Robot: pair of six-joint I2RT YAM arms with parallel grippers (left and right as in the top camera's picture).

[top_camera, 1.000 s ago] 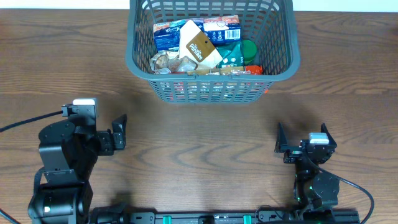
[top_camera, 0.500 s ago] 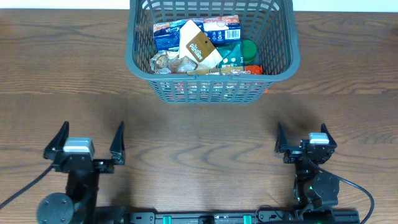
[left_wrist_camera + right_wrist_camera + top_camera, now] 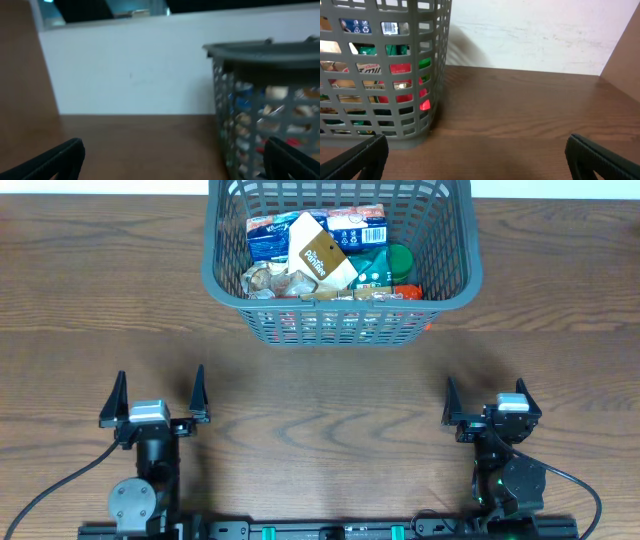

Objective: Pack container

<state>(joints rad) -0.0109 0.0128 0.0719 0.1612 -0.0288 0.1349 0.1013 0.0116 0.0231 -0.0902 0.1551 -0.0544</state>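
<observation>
Ahead, container (image 3: 340, 320) on table (image 3: 320, 395), grocery packets (image 3: 318, 252) inside, wall (image 3: 545, 35) behind.

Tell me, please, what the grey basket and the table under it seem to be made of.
The container looks like moulded plastic, dark grey and matt: its walls are a regular lattice of slots under a thick, smooth rim. The table shows brown wood grain with a slight sheen; solid wood or laminate, I cannot tell.

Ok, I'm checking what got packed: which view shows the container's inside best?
Overhead: it looks straight down into the container, groceries plainly visible. The right wrist shows only coloured glimpses through its lattice side; the left wrist likewise, but blurred.
</observation>
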